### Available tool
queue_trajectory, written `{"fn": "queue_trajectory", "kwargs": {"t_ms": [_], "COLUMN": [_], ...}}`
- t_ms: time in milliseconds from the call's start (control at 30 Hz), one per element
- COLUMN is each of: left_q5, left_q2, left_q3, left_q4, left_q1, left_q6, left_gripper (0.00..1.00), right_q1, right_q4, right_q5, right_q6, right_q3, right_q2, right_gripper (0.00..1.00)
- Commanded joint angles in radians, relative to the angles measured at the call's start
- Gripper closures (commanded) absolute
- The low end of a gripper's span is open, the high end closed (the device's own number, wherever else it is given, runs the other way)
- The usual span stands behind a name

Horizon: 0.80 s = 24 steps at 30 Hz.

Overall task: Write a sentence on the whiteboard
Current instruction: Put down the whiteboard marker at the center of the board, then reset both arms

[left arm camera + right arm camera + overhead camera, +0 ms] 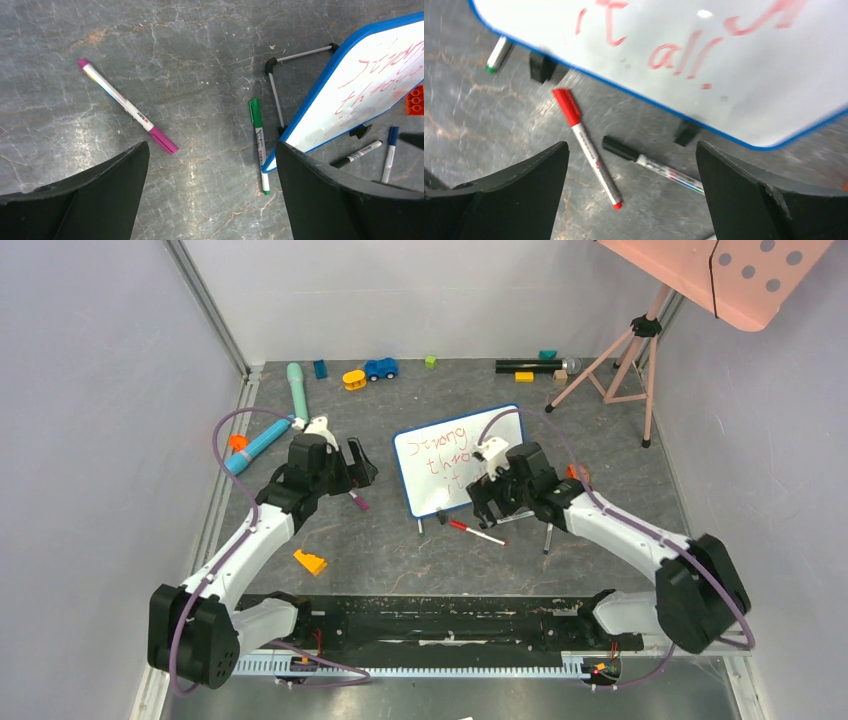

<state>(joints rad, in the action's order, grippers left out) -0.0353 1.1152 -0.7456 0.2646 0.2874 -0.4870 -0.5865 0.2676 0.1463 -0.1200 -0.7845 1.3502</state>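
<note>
**A:** Right tool (632, 147)?

**B:** Spread wide, nothing in it. The red marker (586, 147) lies on the table (474, 125) just under it, left of centre in the wrist view, with its cap to the upper left and its tip to the lower right.

**A:** Left tool (212, 150)?

**B:** Also wide apart and empty, and farther from the board.

**A:** The whiteboard (749, 90)?

**B:** Just beyond, across the top of the frame. Its long axis runs upper left to lower right. The sentence (674, 52) looks finished, I'd judge.

Both arms reach forward from their bases at the near edge, elbows bent and forearms angling inward toward each other. The left gripper (357, 468) tilts downward, its fingers (100, 200) spread wide with nothing between them. The right gripper (488, 506) also tilts downward, its fingers (754, 200) equally wide apart and empty.
</note>
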Motion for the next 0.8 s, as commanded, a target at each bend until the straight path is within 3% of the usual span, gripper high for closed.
{"fn": "queue_trajectory", "kwargs": {"t_ms": [0,200,333,433,567,767], "left_q5": [0.031,0.208,0.24,0.239,0.292,0.312], "left_q2": [-0.019,-0.05,-0.103,-0.12,-0.091,-0.054], "left_q3": [0.006,0.056,0.176,0.283,0.311,0.454], "left_q4": [-0.078,-0.086,-0.195,-0.337,-0.415,-0.669], "left_q1": [-0.002,-0.024,-0.116,-0.175,-0.201,-0.231], "left_q6": [0.121,0.203,0.221,0.223,0.279,0.355], "left_gripper": [0.0,0.0,0.0,0.0,0.0,0.0], "right_q1": [0.05,0.114,0.203,0.224,0.244,0.255], "right_q4": [-0.128,-0.248,-0.317,-0.365,-0.511,-0.876], "right_q5": [-0.116,-0.398,-0.582,-0.692,-0.816,-0.949], "right_q6": [0.066,0.184,0.259,0.263,0.296,0.154], "right_q3": [0.04,0.215,0.331,0.381,0.474,0.674], "right_q2": [-0.15,-0.337,-0.418,-0.421,-0.411,-0.353], "right_gripper": [0.02,0.02,0.02,0.03,0.06,0.07]}}
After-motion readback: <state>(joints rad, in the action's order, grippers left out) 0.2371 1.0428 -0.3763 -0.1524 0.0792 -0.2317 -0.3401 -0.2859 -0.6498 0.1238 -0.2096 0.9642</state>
